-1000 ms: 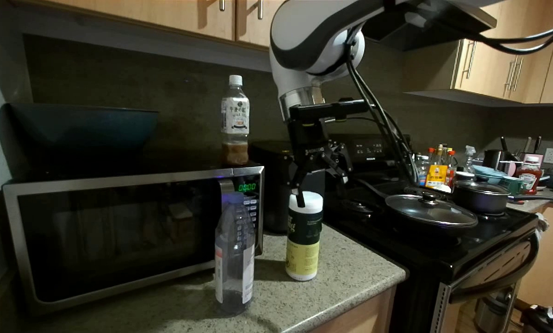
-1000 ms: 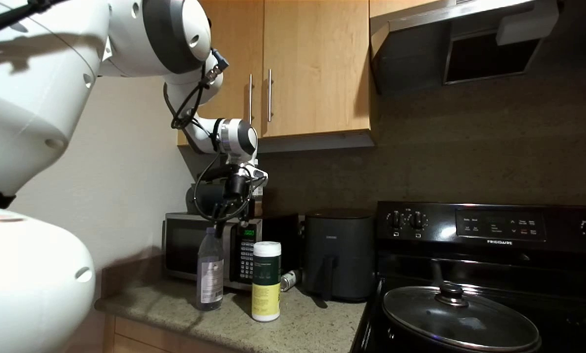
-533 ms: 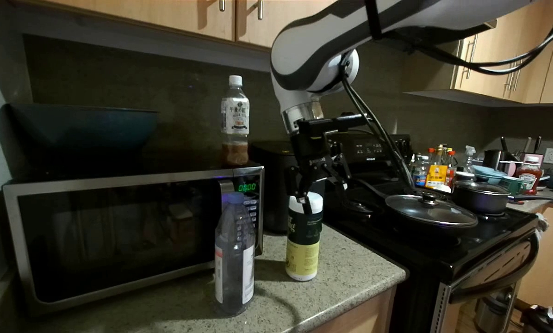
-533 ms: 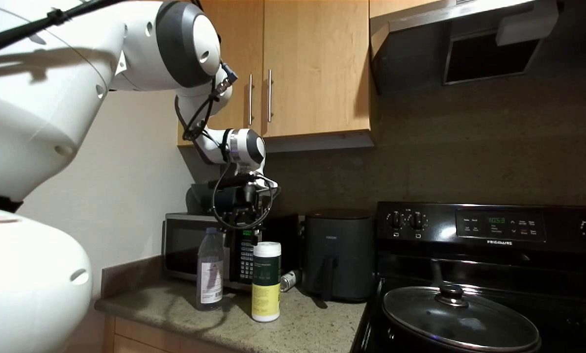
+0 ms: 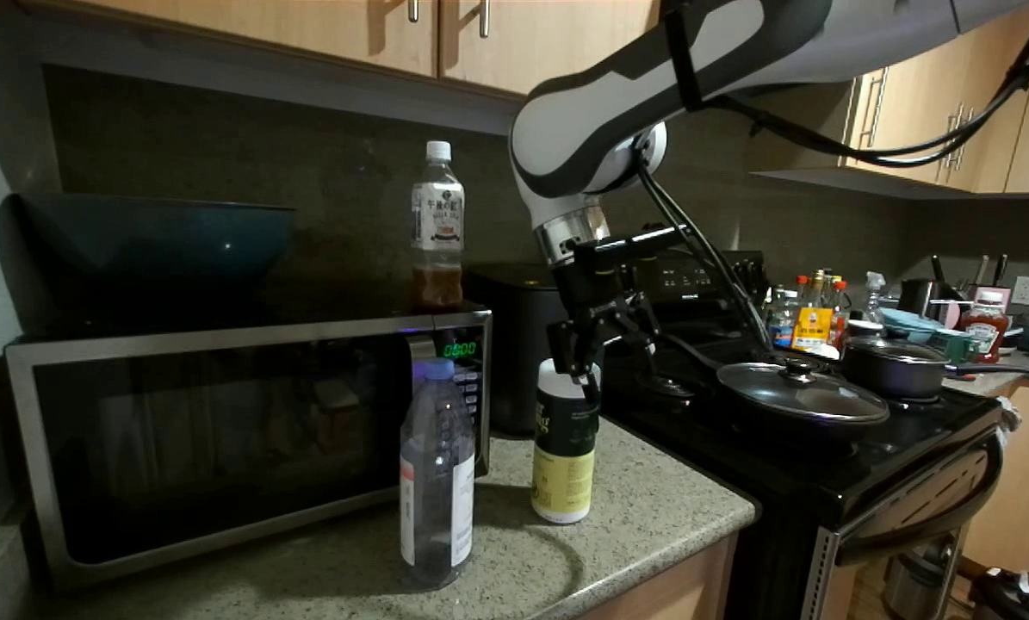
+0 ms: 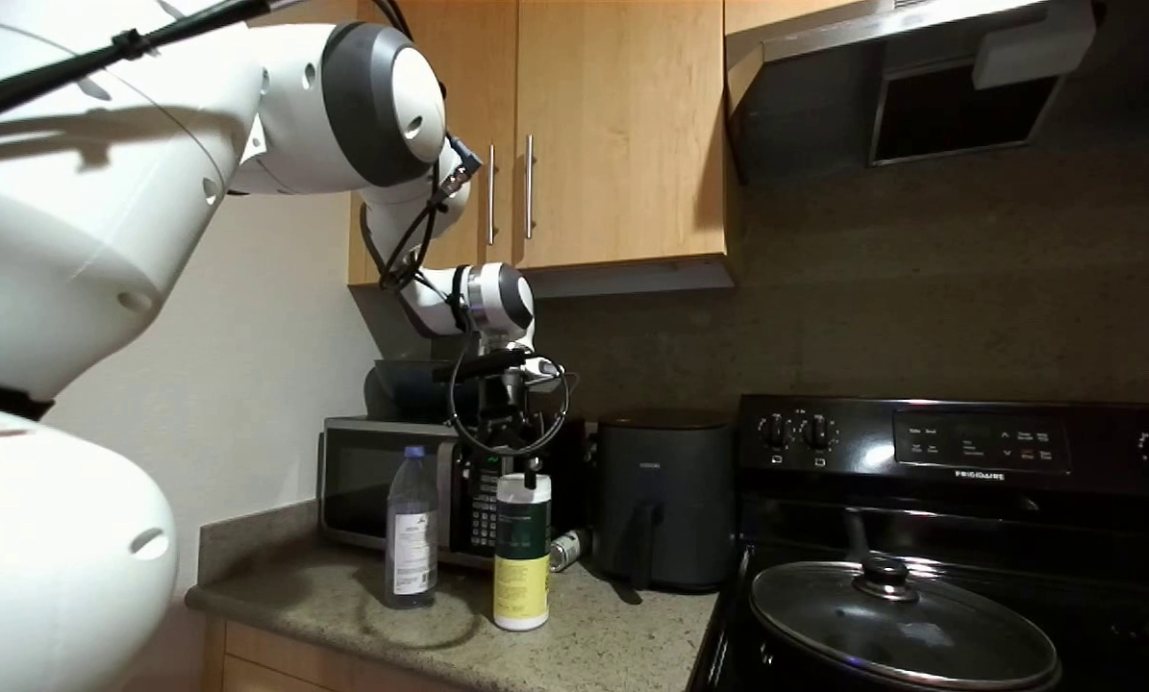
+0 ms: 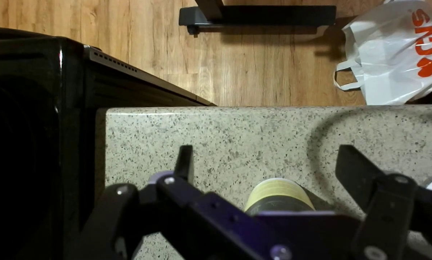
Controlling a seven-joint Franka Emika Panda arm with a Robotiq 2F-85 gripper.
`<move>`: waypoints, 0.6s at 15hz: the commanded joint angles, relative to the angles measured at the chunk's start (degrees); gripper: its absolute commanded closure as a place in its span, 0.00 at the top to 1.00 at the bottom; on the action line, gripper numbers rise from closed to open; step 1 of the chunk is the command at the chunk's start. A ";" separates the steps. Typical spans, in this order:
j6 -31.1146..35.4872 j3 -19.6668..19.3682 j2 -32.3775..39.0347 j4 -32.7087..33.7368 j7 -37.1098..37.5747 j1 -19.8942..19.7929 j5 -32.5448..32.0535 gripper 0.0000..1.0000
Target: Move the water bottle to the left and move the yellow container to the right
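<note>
There's your gripper [image 7: 264, 164], spread wide, its fingers [image 7: 185, 162] well apart in the wrist view. And look down: the yellow container [image 7: 280, 190] shows its yellow lower band and a little of the dark one between them there, with the gripper's own body covering the rest. It's standing upright on the counter [image 5: 669, 499], right under your tool. In both exterior views a dark finger crosses in front of its white lid [image 5: 553, 379]; whether they touch, I can't tell. Now the water bottle [image 5: 437, 499]: upright too, off to the left of your gripper in both exterior views and well apart from it, blue cap [image 5: 435, 368] on top. The microwave [image 5: 221, 439] sits behind that bottle, on the gripper's left as well, carrying a labelled bottle [image 5: 437, 215] of brown liquid. To the right of your gripper in an exterior view, the air fryer [image 6: 663, 500] stands near, and the lidded pan [image 6: 906, 625] lies farther out on the stove [image 6: 1122, 615].
</note>
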 commanded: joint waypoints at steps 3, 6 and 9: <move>2.11 0.81 1.20 1.39 -3.43 -0.94 0.59 1.00; 3.64 0.76 1.73 2.24 -5.20 -1.10 0.39 1.00; 5.10 0.71 1.81 2.61 -6.71 -1.30 0.31 1.00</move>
